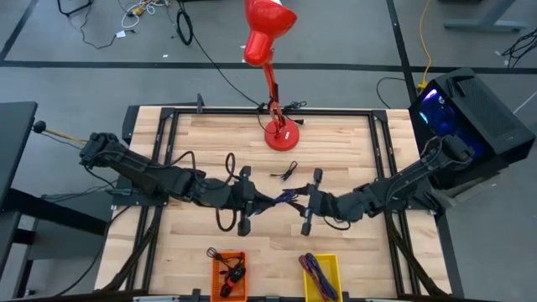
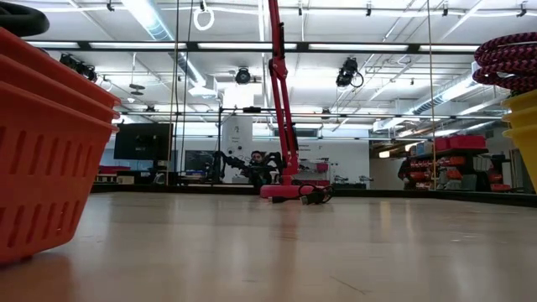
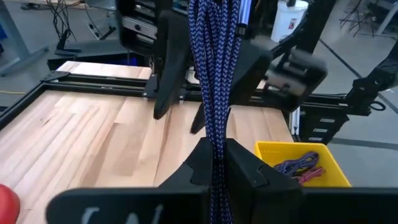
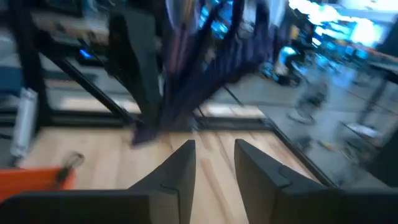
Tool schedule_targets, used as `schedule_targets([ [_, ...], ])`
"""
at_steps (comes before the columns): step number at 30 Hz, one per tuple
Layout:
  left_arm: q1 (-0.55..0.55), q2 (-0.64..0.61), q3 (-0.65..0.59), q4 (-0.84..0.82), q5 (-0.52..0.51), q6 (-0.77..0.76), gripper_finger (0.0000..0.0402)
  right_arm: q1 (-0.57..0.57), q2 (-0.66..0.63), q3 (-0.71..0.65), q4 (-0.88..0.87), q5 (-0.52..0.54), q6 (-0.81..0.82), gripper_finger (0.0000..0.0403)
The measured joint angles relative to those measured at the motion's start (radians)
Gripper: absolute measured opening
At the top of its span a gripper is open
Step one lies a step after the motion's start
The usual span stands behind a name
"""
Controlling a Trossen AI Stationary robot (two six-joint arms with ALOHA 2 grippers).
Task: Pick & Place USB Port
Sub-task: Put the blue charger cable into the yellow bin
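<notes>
A blue-and-purple braided USB cable, bundled into several strands, hangs in the air between my two grippers over the middle of the table. My left gripper is shut on it. In the left wrist view the bundle runs away from my fingers toward the other arm. My right gripper faces it from the table's right and is open, its fingertips apart. Its dark fingers stand on either side of the bundle; I cannot tell whether they touch it. Neither gripper shows in the low view. My left gripper pinches the braided bundle between its two fingers, several strands together. The fingers come level from the table's left and lie along the bundle, which runs on past their free ends. The bundle is lifted clear of the table.
A red desk lamp stands at the far middle, with a small black cable lying before it. At the near edge sit an orange basket with a black cable and a yellow bin with coloured cables. Bare wood lies between them.
</notes>
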Motion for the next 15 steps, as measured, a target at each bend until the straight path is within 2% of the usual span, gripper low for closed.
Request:
schedule_targets([
  [6, -0.001, -0.003, 0.000, 0.001, -0.011, 0.005, 0.0023, -0.039, 0.000, 0.000, 0.083, -0.147, -0.042, 0.0114],
  [15, 0.001, -0.003, 0.000, -0.011, -0.081, 0.072, 0.0023, -0.051, 0.000, -0.001, 0.089, -0.177, -0.038, 0.0114],
])
